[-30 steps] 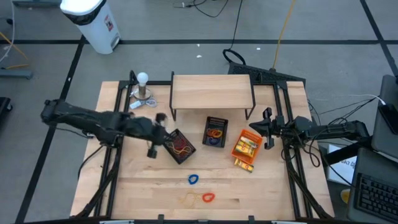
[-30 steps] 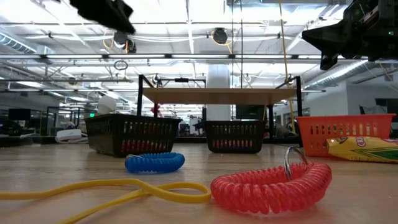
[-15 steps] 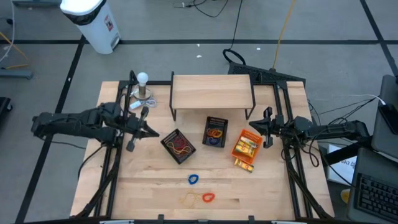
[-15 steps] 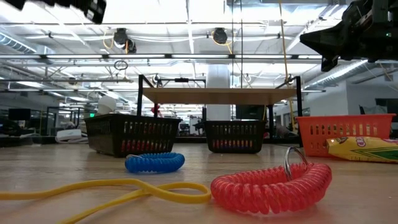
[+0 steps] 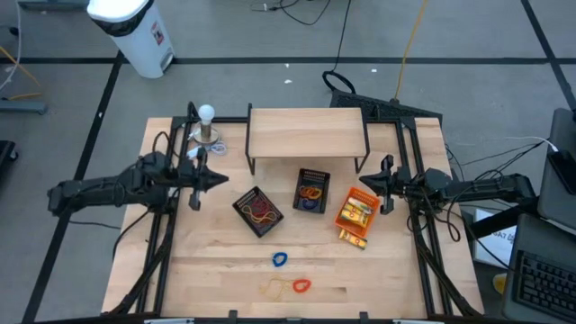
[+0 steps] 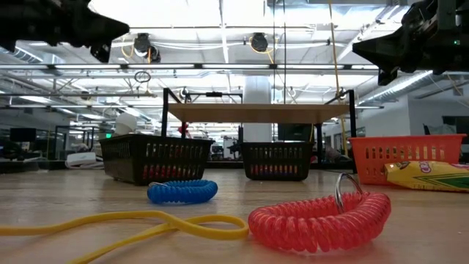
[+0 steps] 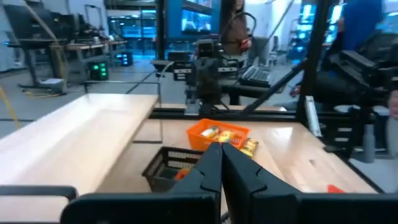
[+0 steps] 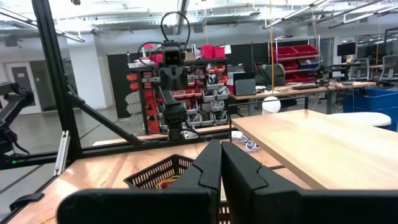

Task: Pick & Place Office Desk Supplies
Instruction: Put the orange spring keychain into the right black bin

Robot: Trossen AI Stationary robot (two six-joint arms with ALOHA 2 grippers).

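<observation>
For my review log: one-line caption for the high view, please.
Both arms parked with shut fingers, left gripper and right gripper flanking three trays; blue coil and red coil lie loose.

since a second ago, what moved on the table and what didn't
The left claw pulled back from over the angled black mesh tray toward its own side of the table and closed empty, holding nothing. The right claw stayed shut beside the orange tray. The blue coil, red coil and yellow band lie where they were.
</observation>
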